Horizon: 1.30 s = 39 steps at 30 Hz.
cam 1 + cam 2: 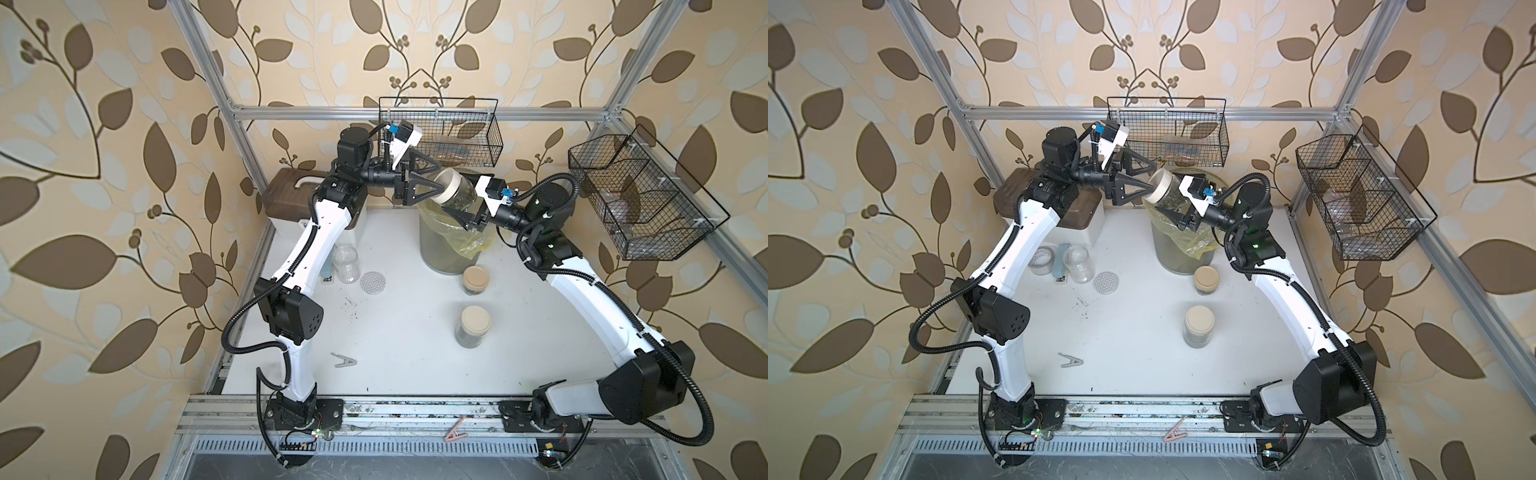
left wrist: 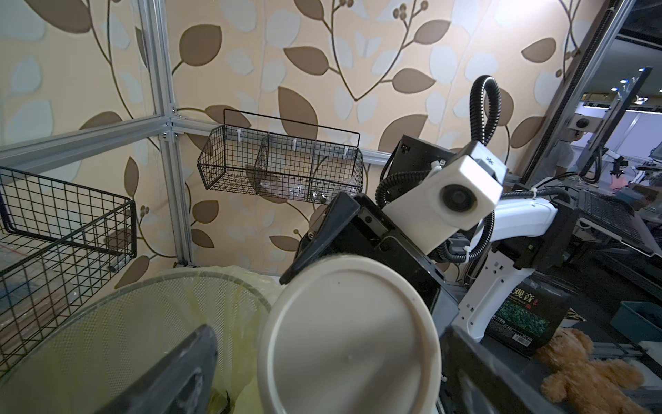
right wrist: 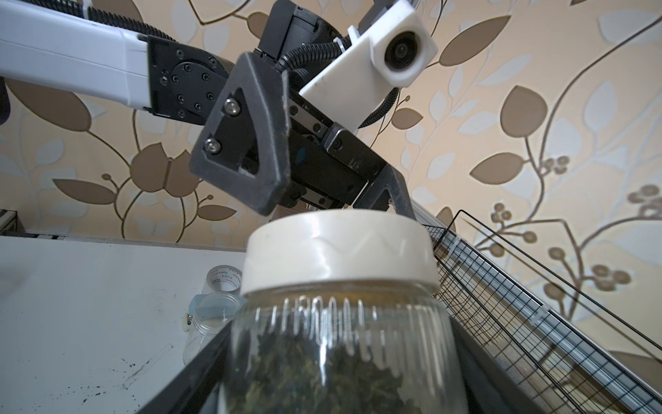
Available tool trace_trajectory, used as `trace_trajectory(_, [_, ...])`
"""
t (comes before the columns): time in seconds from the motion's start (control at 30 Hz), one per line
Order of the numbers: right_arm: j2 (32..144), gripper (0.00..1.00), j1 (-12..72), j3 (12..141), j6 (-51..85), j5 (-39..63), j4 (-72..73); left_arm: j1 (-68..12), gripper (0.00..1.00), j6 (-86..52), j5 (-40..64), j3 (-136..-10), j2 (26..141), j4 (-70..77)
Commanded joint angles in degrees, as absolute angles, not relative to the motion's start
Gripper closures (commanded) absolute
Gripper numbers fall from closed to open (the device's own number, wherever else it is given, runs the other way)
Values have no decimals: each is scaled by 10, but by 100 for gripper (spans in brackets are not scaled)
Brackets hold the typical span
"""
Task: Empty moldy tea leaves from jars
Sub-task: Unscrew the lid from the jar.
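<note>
Glass and beige up high in both top views: a jar [image 1: 459,193] of tea leaves [image 1: 466,198], tilted in mid-air over the yellow-lined bin [image 1: 440,255], clamped round its body by the right gripper [image 1: 460,203]. Facing it, the left gripper [image 1: 439,176], spread wide, straddling the jar's lid [image 1: 445,183]; touching or not, cannot tell. Down on the table [image 1: 415,353]: two more lidded jars [image 1: 476,280] [image 1: 473,326] near the bin, well apart from an empty open jar [image 1: 347,264] with a dotted lid [image 1: 372,283] lying just beside it.

Over to the left wrist view: lid filling the foreground, a finger [image 2: 172,372] on each side, a gap showing at one.

Now the right wrist view: leaves dark behind ribbed glass, lid on, the wide-open fingers poised at its far face.
</note>
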<state>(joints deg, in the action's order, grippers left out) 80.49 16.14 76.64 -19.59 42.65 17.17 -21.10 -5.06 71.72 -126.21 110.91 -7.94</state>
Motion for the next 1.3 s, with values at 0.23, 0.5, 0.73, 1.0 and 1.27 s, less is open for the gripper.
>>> trace_trajectory(0.23, [812,67,166,801,-216,437,182,-223,1,3,728,-1264,1100,-131])
trace_trajectory(0.5, [815,69,167,803,-223,435,170,-229,2,135,683,-1288,1093,-276])
trace_trajectory(0.73, [818,70,169,804,-233,435,159,-229,4,125,678,-1290,1090,-258])
trace_trajectory(1.0, [817,70,170,801,-246,435,140,-229,1,107,666,-1275,1074,-213])
trace_trajectory(1.27, [814,71,170,798,-251,435,134,-229,13,52,690,-1264,1078,-166])
